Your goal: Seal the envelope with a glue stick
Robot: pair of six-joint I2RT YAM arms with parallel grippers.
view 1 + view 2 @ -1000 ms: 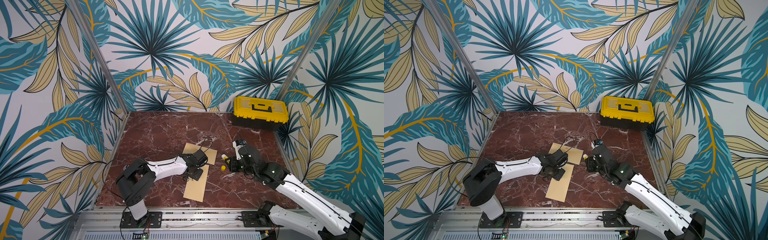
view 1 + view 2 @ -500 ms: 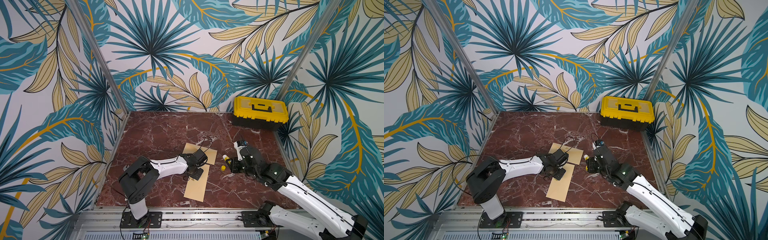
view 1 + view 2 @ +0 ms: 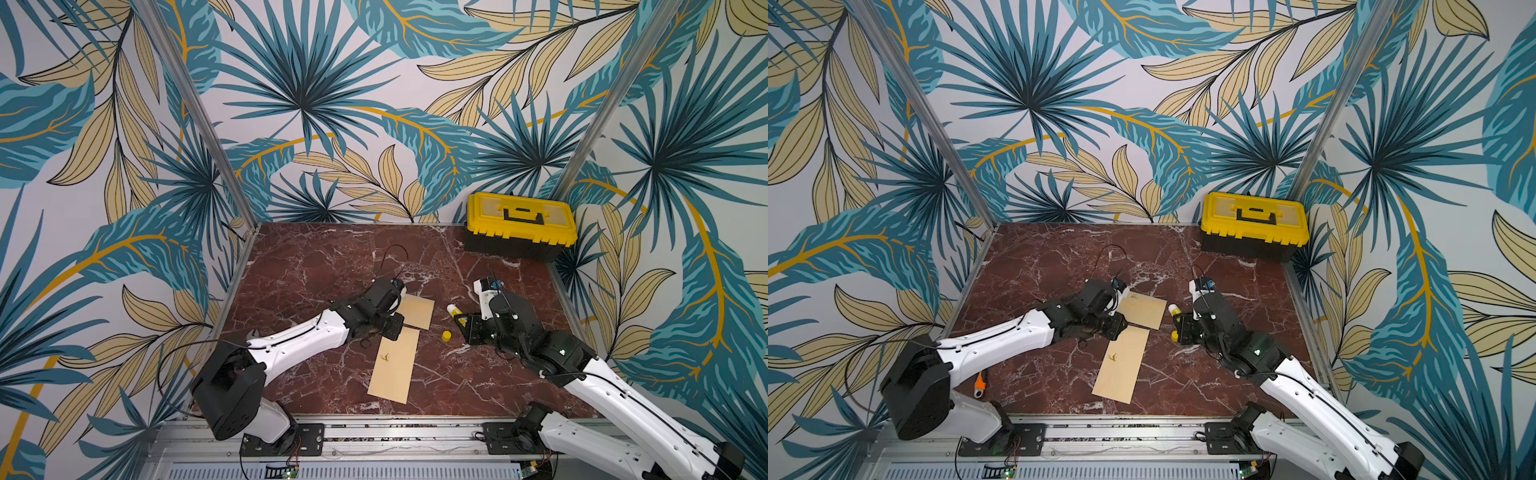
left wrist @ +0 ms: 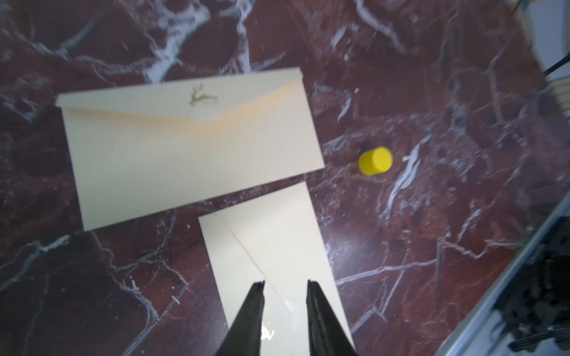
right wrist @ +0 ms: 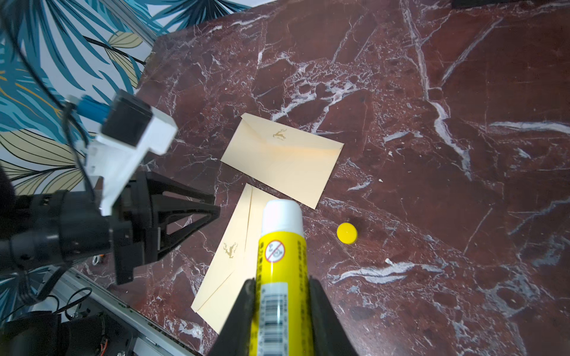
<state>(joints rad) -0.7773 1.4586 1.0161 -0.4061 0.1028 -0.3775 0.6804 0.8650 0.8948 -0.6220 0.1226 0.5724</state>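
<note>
Veined red marble tabletop [image 3: 316,270] inside palm-leaf wallpaper [image 3: 299,104]; yellow toolbox [image 3: 521,218] at its back right corner. Right of frame centre, right tool [image 3: 460,319] clamps the uncapped glue stick [image 3: 451,308]; left tool [image 4: 285,285], jaws apart, over an envelope [image 4: 277,240].

Left fingers [image 4: 251,317] parted, right fingers [image 5: 240,317] clamped.

Two envelopes [image 3: 417,312] [image 3: 395,365], one glue stick [image 5: 279,255], one loose cap [image 3: 446,336], one toolbox [image 3: 521,224].

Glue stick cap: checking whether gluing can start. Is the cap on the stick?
No, the cap stands on the table apart from the glue stick, whose white tip is bare.
</note>
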